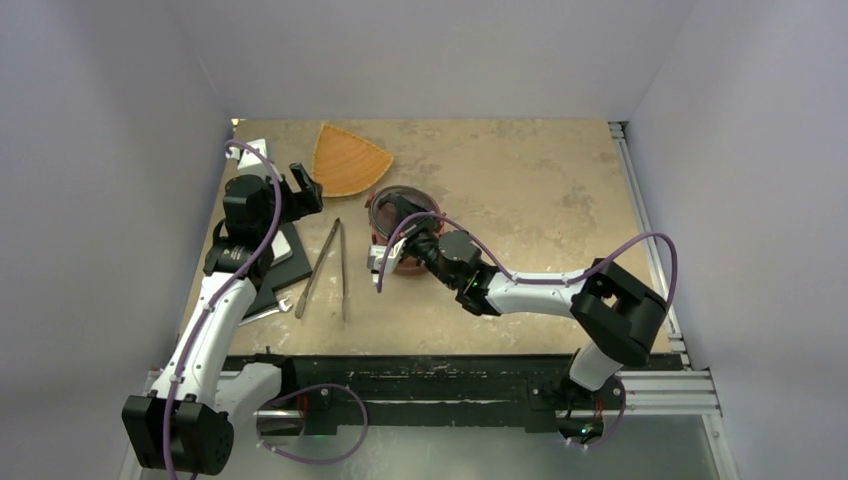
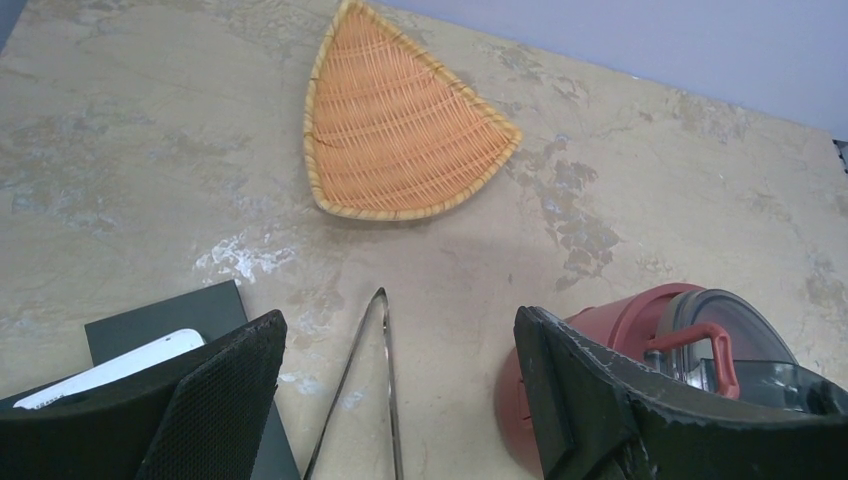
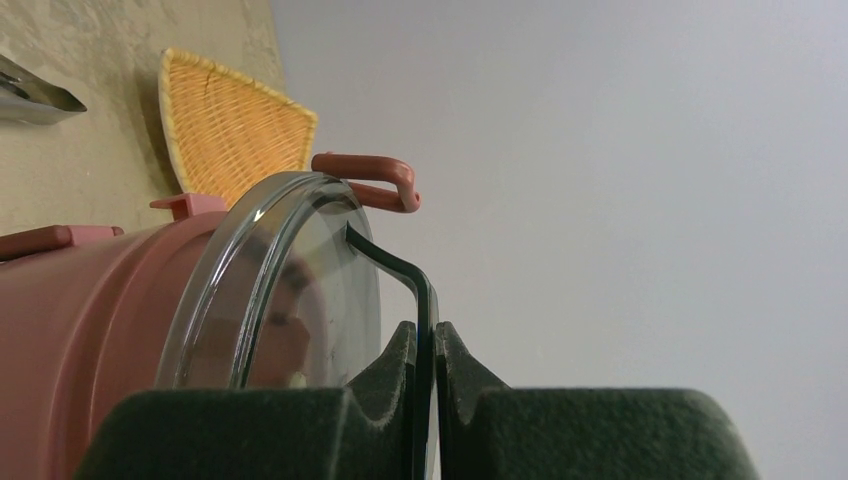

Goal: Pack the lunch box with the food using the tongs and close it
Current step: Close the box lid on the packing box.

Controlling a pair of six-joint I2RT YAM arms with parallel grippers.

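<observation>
The dark-red lunch box (image 1: 385,262) stands mid-table with its smoky clear top lid (image 3: 290,290) on it. My right gripper (image 3: 426,335) is shut on the lid's thin black handle (image 3: 400,268), reaching over the box from the right (image 1: 408,216). The silvery tongs (image 1: 328,265) lie flat on the table left of the box, their joined end pointing away (image 2: 380,300). My left gripper (image 2: 400,330) hangs open above them with nothing between its fingers (image 1: 305,190). The food is hidden; only blurred shapes show behind the lid.
An orange woven fan-shaped tray (image 1: 350,160) lies at the back, left of centre (image 2: 395,130). A dark block with a white piece on it (image 2: 165,335) sits under the left arm. A short silver wrench (image 1: 268,312) lies near the tongs' open ends.
</observation>
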